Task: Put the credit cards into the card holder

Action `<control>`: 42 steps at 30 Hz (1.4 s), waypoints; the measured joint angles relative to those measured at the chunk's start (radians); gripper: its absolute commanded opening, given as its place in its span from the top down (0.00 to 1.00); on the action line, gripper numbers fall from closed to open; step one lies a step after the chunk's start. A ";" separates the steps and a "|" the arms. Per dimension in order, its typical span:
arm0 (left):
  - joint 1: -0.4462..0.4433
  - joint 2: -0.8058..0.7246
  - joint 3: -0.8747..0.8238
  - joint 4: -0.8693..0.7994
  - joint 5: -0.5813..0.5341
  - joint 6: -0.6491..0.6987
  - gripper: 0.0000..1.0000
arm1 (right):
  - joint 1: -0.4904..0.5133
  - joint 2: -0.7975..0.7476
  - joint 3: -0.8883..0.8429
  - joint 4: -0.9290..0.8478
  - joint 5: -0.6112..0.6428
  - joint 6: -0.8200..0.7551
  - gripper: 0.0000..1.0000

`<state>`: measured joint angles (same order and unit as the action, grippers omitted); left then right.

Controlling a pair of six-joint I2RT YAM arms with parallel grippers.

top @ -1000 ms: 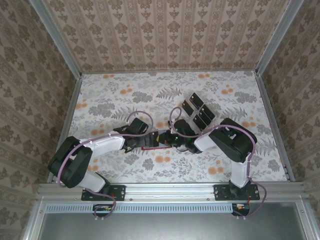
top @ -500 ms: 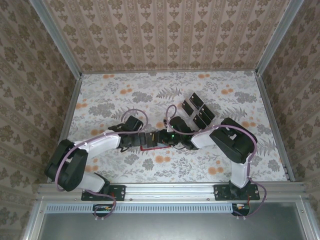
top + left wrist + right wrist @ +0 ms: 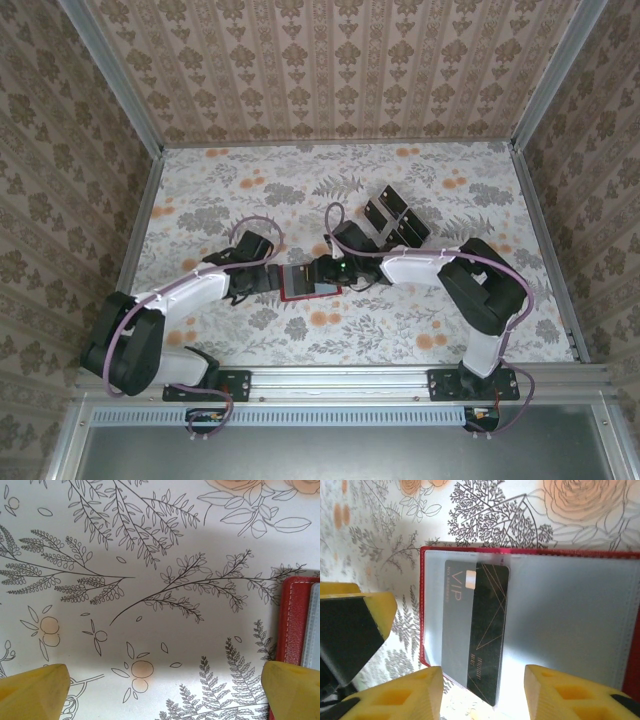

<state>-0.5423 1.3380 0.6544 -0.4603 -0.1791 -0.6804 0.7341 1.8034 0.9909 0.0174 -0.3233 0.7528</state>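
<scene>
The red card holder (image 3: 530, 552) lies open on the flowered table (image 3: 450, 320), its clear sleeves up. One black credit card (image 3: 482, 630) marked VIP sits half inside the left sleeve, its right half sticking out. My right gripper (image 3: 482, 695) is open just above the card's lower end, and neither finger touches it. In the top view the card holder (image 3: 298, 284) lies between my right gripper (image 3: 328, 272) and my left gripper (image 3: 262, 280). My left gripper (image 3: 162, 695) is wide open over bare table, the holder's red edge (image 3: 291, 620) beside its right finger. Several more credit cards (image 3: 398, 222) lie behind the right arm.
A yellow finger (image 3: 357, 622) of the left gripper stands close to the holder's left edge in the right wrist view. Patterned walls and metal rails (image 3: 135, 235) enclose the table on three sides.
My right gripper has opened and let go of the card, which stays in the sleeve. The left gripper has drawn back to the left off the holder, which now lies in plain sight.
</scene>
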 measured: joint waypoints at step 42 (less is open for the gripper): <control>-0.021 0.088 -0.006 0.050 -0.020 -0.001 0.00 | 0.096 0.213 0.314 -0.284 0.107 -0.129 0.91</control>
<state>-0.5636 1.4261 0.6483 -0.4099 -0.1993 -0.6811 0.8303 2.0163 1.3045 -0.2668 -0.2165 0.6235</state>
